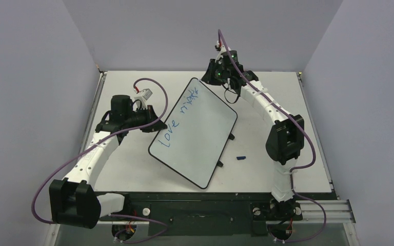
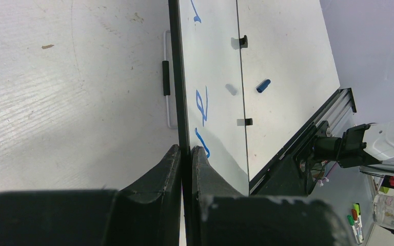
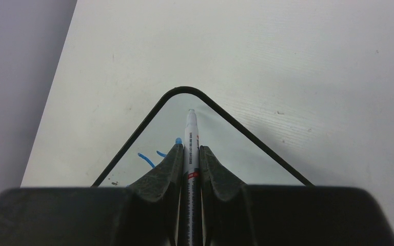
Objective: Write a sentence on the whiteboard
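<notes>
The blue handwritten sentence (image 1: 170, 134) is seen begun in a slanted line on the large, glossy white rectangular whiteboard (image 1: 205, 143) with a thin black rim. The whiteboard is held up at an angle over the middle of the matte white tabletop (image 1: 277, 92). "Love" is read near the board's left edge, and a second, less legible word runs up toward the far corner. The rest is judged not yet written.

A slim white marker (image 3: 191, 136) with a printed barrel is grasped between the fingers of the right gripper (image 3: 190, 154), which is clenched on it. Its tip is held over the rounded far corner, just past some short blue strokes. Whether the tip touches the surface cannot be told. The left gripper (image 2: 185, 154) is clamped on the black rim at the board's left edge, with a finger on each side. A small blue cap (image 1: 241, 157) lies on the tabletop just off the board's right edge, apart from both arms.

Little room is left at the corner, so the word in hand is best finished in small, tight strokes inside the rim. The next words are better begun on a second line, lower on the bare part of the board. Light, even pressure is called for, with the marker lifted cleanly between letters so that wet ink is not smeared. A firm hold by the left gripper is needed so that the board is not pushed round under the strokes.
</notes>
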